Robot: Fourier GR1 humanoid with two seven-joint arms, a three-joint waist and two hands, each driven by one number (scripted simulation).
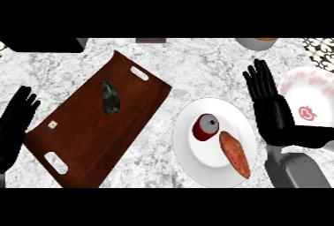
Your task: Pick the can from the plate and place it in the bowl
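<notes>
The open, empty right hand (271,103) partly hides the bowl (312,92) at right; the central plate (212,165) holds the can (206,127) and a sweet potato (235,154).

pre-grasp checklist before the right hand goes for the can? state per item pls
1. Can on the white plate, upright: ok.
2. Right hand open, holding nothing: ok.
3. Path from right hand to can unobstructed: ok.
4. Sweet potato clear of the can: not ok, its tip lies right beside it; touching or not, cannot tell.
5. Bowl free to receive: cannot tell, right hand hides part of it.
6. Left hand out of the way, open at the left edge: ok.
</notes>
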